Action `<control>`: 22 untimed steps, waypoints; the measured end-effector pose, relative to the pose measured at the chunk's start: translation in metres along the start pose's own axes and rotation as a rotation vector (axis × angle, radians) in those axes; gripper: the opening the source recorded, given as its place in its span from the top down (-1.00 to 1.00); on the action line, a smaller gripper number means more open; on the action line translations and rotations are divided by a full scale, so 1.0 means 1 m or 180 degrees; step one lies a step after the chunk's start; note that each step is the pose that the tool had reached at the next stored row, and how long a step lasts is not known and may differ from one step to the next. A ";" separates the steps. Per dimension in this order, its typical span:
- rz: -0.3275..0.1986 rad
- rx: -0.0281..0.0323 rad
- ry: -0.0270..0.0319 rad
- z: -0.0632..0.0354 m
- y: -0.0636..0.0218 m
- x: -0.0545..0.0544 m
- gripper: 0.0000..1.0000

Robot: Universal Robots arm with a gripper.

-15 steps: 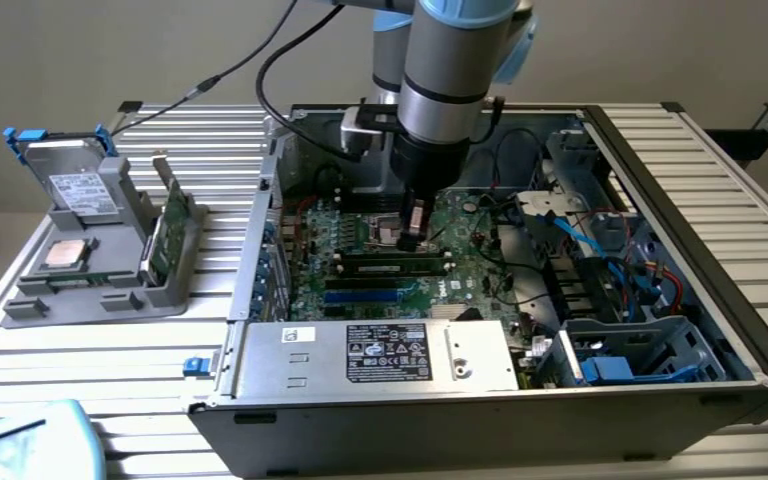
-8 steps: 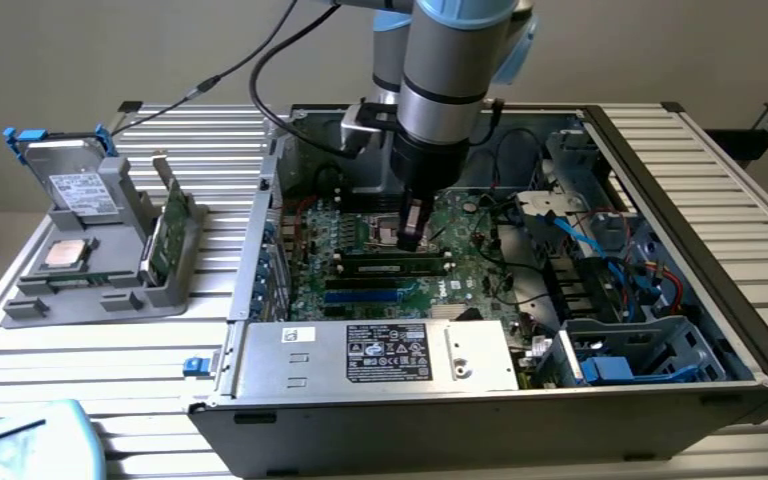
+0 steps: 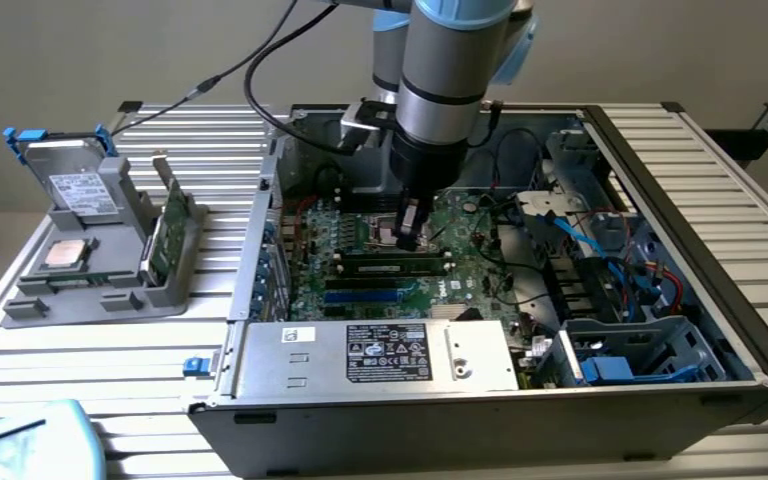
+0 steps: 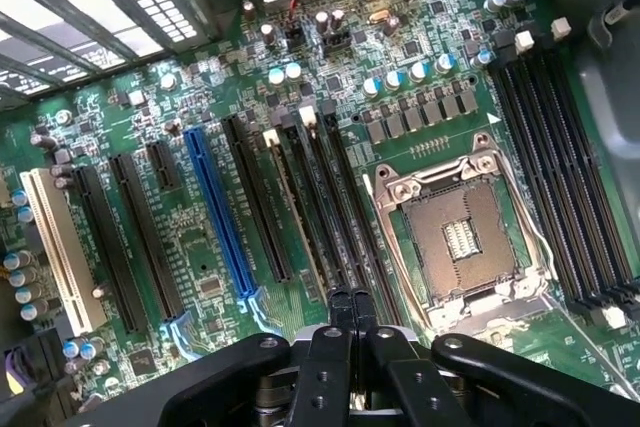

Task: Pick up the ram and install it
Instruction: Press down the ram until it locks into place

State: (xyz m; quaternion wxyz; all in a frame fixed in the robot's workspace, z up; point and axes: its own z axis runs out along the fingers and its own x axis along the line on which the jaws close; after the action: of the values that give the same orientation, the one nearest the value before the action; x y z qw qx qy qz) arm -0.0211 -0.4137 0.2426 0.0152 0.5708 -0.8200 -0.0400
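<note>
Reaching down into an open computer case (image 3: 704, 300) on a slatted desk (image 3: 91, 390), a robot arm holds its jaws (image 3: 408, 238) pressed together, empty, just above the green motherboard (image 3: 357, 240). Beneath them a ram stick (image 3: 391, 266) lies seated in a slot across the board. From the wrist camera, the closed jaws (image 4: 350, 309) hover over long dark slots (image 4: 330, 207) beside the empty processor socket (image 4: 455, 237). Another ram stick (image 3: 165, 228) stands upright in a grey holder (image 3: 104, 270) near the desk's edge, beside the case.
</note>
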 end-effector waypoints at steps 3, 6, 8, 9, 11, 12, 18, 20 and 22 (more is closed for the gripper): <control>0.0096 0.0002 -0.0008 0.0002 0.0001 0.000 0.79; 0.0192 0.0005 -0.0017 0.0004 0.0001 0.000 0.79; 0.0258 0.0007 -0.0022 0.0006 0.0001 0.000 0.79; 0.0291 0.0009 -0.0024 0.0008 0.0001 0.000 0.79; 0.0354 0.0012 -0.0027 0.0011 0.0001 0.000 0.79; 0.0387 0.0013 -0.0029 0.0014 0.0000 0.000 0.79; 0.0598 0.0023 -0.0041 0.0034 -0.0001 0.000 0.79; 0.0677 0.0028 -0.0046 0.0044 -0.0002 0.000 0.79; 0.0757 0.0031 -0.0052 0.0053 -0.0003 0.000 0.79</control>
State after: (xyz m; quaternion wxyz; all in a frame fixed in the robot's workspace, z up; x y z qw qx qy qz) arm -0.0212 -0.4138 0.2373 0.0104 0.4692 -0.8822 -0.0385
